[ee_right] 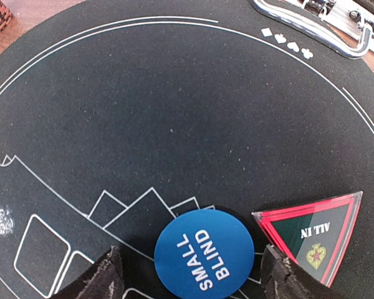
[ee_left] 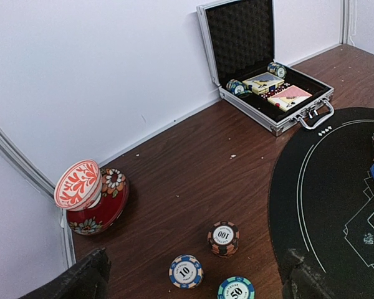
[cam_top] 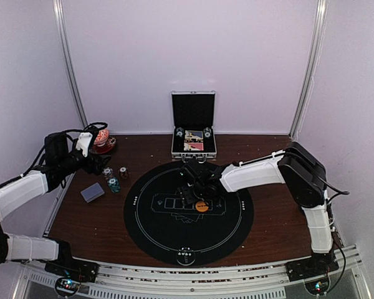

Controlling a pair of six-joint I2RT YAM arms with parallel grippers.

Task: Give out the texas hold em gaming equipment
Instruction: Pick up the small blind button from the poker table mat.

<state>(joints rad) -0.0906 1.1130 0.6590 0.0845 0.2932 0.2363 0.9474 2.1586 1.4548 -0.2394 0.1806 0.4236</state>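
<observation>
Scanning from the left: left gripper (ee_left: 196, 266) hangs over the wooden tabletop (ee_left: 193, 162) near the mat's left edge, jaws spread wide, holding nothing. Chips sit just ahead of it: blue-and-white chip (ee_left: 186, 271) marked 10, teal chip (ee_left: 235, 289) marked 50, dark orange-striped stack (ee_left: 223, 238) marked 100. Grey-backed card deck (cam_top: 92, 192) lies closer to the table's front edge.

Centre: right gripper (ee_right: 193, 274) is low over the round black mat (ee_right: 174, 93), jaws spread and straddling the blue disc (ee_right: 204, 252) lettered SMALL BLIND. A slim gap shows on each side; no contact seen. The disc is flat and round, so there is no long axis to align. Right arm is clearly the nearer.

Triangular ALL IN marker (ee_right: 315, 233) sits just beside the right finger; I judge it at risk of a nudge. Orange disc (cam_top: 202, 207) also rests on the mat.
</observation>
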